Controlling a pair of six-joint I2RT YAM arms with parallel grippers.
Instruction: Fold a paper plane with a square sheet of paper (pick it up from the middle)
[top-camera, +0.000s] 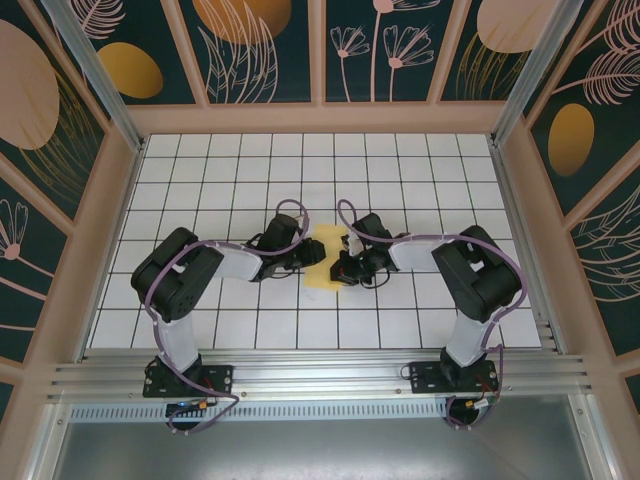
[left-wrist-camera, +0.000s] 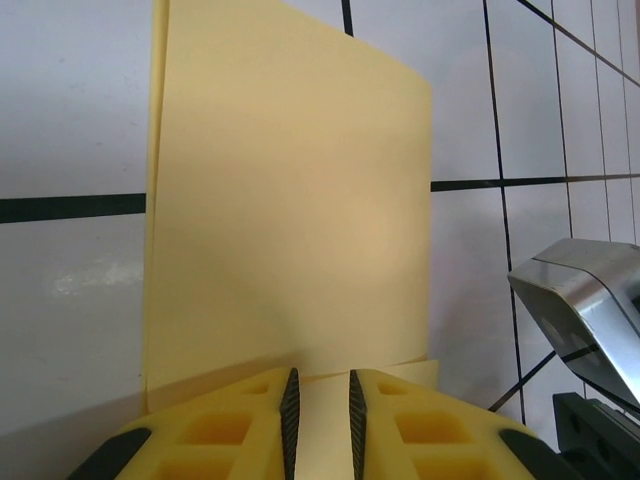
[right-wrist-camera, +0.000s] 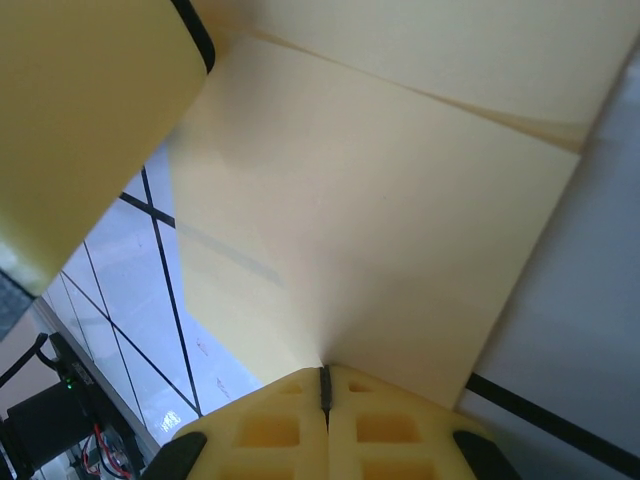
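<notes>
My right claw (right-wrist-camera: 323, 385) is clamped tight on the square sheet of paper (top-camera: 326, 256), which lies doubled over at the middle of the top view. My left claw (left-wrist-camera: 320, 405) stands a narrow slit apart with the sheet's near edge in the gap, and I cannot tell whether it truly pinches. I judge this an early fold, so the next move calls for matching the edges and pressing the crease flat.

Left pincer (top-camera: 311, 256), right pincer (top-camera: 339, 268) hem the sheet (top-camera: 321, 283); outer table (top-camera: 400, 170) open.

Plain yellow paper (top-camera: 322, 278), folded over (two layers).
</notes>
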